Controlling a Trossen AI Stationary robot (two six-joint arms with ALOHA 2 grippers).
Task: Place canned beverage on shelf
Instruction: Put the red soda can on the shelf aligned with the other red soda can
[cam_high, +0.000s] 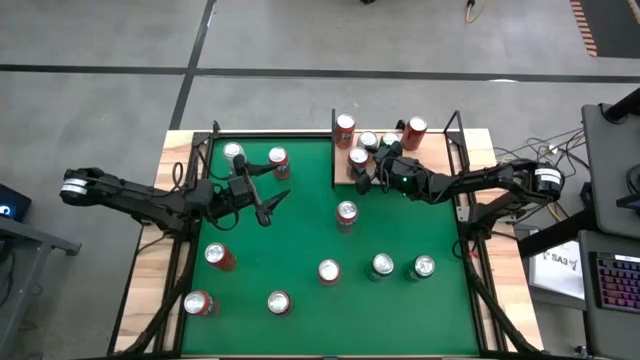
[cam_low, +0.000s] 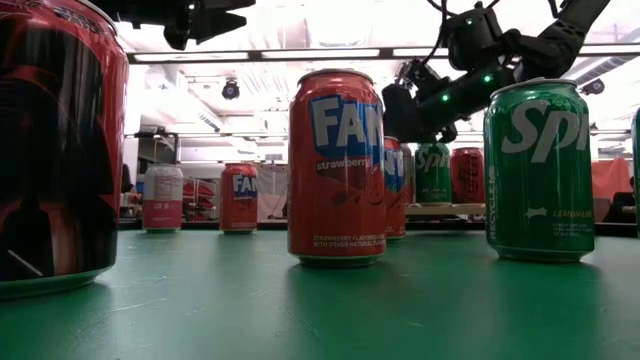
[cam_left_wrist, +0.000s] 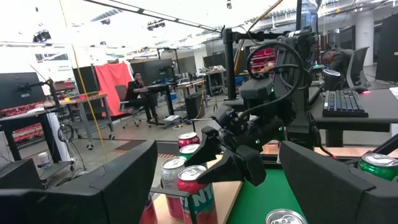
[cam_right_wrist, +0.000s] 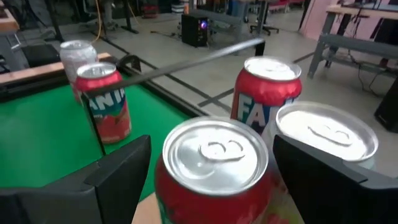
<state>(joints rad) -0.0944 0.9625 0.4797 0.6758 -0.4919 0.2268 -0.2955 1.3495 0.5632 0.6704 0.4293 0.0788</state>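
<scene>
The shelf (cam_high: 436, 152), a pale wooden board with black rods, stands at the table's far right and carries several cans. My right gripper (cam_high: 364, 172) is over its left part, open. Its fingers (cam_right_wrist: 121, 177) stand on either side of a red canned beverage (cam_right_wrist: 214, 171), which stands upright on the shelf's board (cam_right_wrist: 143, 215). A narrow strip of board shows between one finger and the can. My left gripper (cam_high: 272, 205) hangs open above the green felt, left of centre, with nothing between its fingers.
Beside the red can on the shelf stand a red Fanta can (cam_right_wrist: 264, 93) and a silver-topped can (cam_right_wrist: 326, 140). Several more cans stand on the green felt, among them one close to the shelf (cam_high: 346, 213) and two at the far left (cam_high: 278, 160). A black rod (cam_right_wrist: 186, 62) edges the shelf.
</scene>
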